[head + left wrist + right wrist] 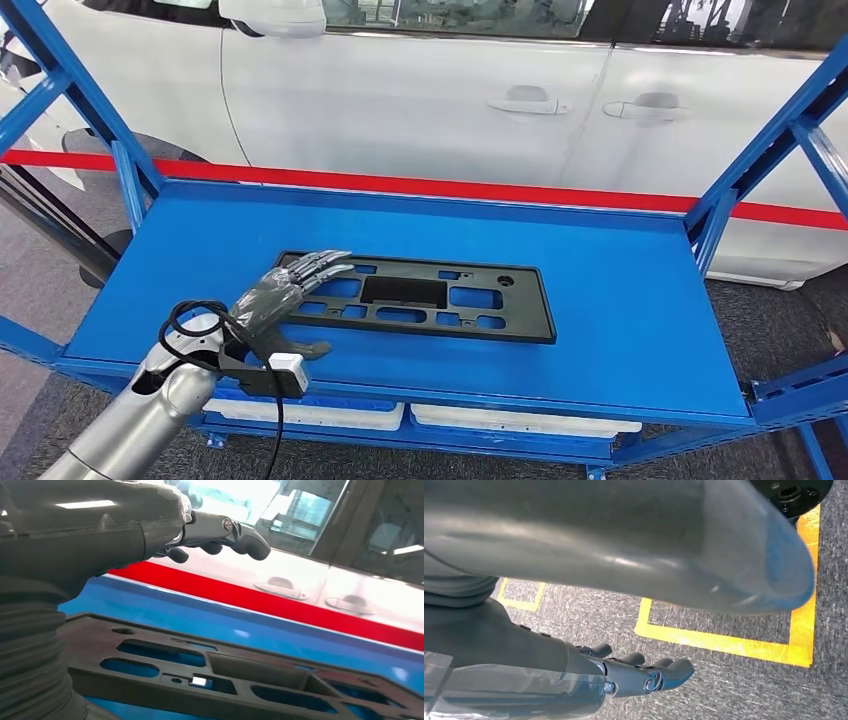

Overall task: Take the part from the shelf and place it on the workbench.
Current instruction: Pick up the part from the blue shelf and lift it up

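Note:
The part (405,291) is a long, flat black plastic frame with several cut-outs, lying in the middle of the blue shelf (620,300). My left hand (285,295) is over the part's left end, fingers stretched out across it and apart, holding nothing. In the left wrist view the hand (100,530) stays a little above the part (85,635), its fingertips (240,535) not touching it. My right hand (574,680) hangs beside my body over the floor, fingers loosely extended and empty.
Blue uprights (130,185) and braces (800,130) frame the shelf on both sides. A white car (420,100) stands close behind, past a red band (450,187). White bins (500,418) sit on the lower level. Yellow tape (724,640) marks the grey floor.

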